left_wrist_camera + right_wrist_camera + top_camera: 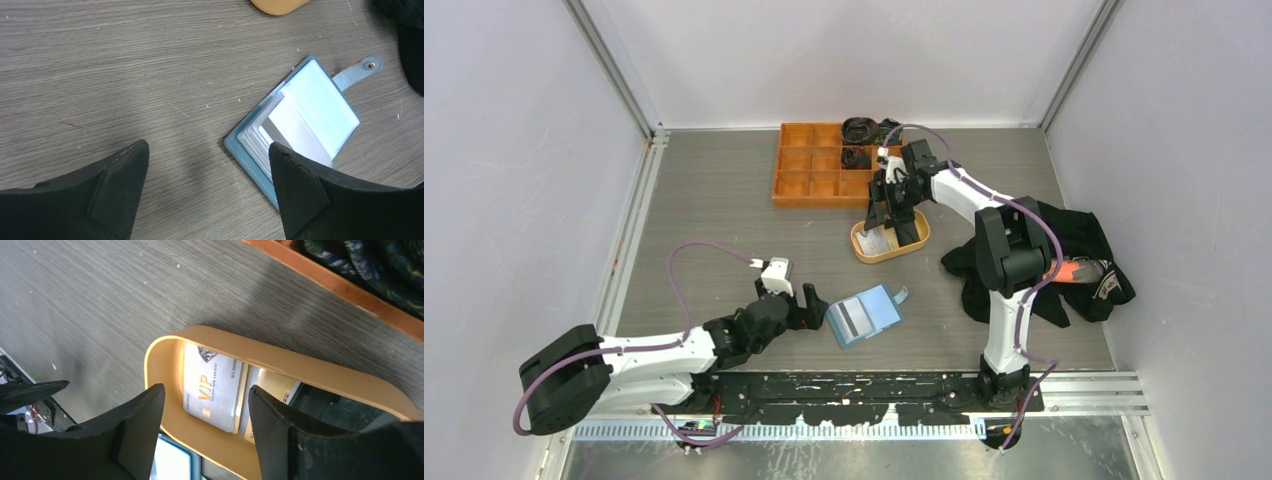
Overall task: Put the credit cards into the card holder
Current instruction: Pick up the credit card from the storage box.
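The blue card holder [869, 315] lies open on the table, its clear inner slots [300, 125] facing up and its snap tab [367, 65] pointing away. My left gripper [809, 305] hovers just left of it, open and empty [207, 145]; its right finger [305, 190] overlaps the holder's near corner. The credit cards lie in an oval tan dish [861, 250]: a grey VIP card [212, 387], a pale one [270, 385] beside it and a dark one [330, 410]. My right gripper [206, 388] hangs open over the dish, jaws either side of the VIP card, holding nothing.
An orange compartment tray [809, 185] with dark items stands behind the dish; its edge [340, 285] runs close to the dish. A black cloth heap [1074, 265] lies at the right, by the right arm. White walls enclose the table.
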You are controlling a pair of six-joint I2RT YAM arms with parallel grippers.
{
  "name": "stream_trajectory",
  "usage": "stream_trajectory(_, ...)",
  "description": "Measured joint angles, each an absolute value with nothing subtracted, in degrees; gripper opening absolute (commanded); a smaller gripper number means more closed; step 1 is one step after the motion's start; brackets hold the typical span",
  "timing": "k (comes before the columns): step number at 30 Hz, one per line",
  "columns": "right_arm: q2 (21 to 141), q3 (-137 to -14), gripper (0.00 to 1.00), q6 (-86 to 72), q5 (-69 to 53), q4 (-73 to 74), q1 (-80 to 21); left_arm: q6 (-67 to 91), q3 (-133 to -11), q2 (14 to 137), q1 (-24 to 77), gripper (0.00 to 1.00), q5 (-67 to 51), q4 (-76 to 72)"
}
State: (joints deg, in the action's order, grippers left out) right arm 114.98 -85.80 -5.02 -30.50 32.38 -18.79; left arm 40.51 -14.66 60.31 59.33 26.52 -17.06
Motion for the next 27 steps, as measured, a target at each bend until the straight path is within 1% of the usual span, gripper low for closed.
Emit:
stream_trajectory(11, 118.54, -86.67, 0.66, -6.24, -28.80, 32.56, -19.68, 42.13, -13.47, 59.88, 58.43, 0.89, 25.71, -18.70)
stream_trajectory(14, 118.91, -86.80, 0.63, -6.24, -28.25, 32.62, -20.64, 42.33, -13.47, 60.01, 58.41, 0.88, 25.63, -18.72)
stream_trajectory(20, 119.31, -86.91, 0.62, -6.66, -27.11, 32.53, -21.43, 43.00, -13.47, 60.01, 58.35, 0.88, 25.47, -19.05)
stream_trajectory(27, 119.66, -86.94, 0.52, -8.16, -29.39, 32.53, -21.30, 43.07, -13.47, 60.03, 58.35, 0.88, 25.45, -19.07)
